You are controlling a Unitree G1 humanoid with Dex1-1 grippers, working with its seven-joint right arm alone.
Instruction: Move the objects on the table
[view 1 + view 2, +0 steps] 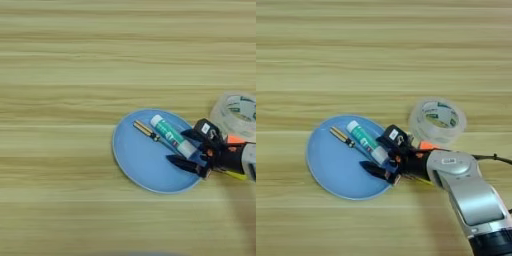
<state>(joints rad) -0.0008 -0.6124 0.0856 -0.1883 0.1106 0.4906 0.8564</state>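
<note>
A: In the left eye view, which step is being worked?

B: The white glue stick with the green label (171,136) is being seen lying on the blue round plate (135,162), right of the plate's middle, and it is being straddled at its near-right end by the black two-fingered gripper (186,147). The fingers are being held wide, one on each side of the stick, not closed on it. This is being judged as the moment around a grasp or a release; which one cannot be told.

A: And its axis?

B: Its long axis is being run diagonally, from far-left to near-right. The thin small screwdriver with the tan handle (146,130) is being seen just left of it on the plate, lying on much the same diagonal.

A: In the right eye view?

B: The same spread is being shown around the stick (367,141), with the silver forearm (466,192) being brought in from the near right. The clear tape roll (437,120) is being seen on the light wood-grain table (381,50), just far-right of the plate. For a grasp, a squeeze across the stick's width is being called for, clear of the screwdriver.
</note>
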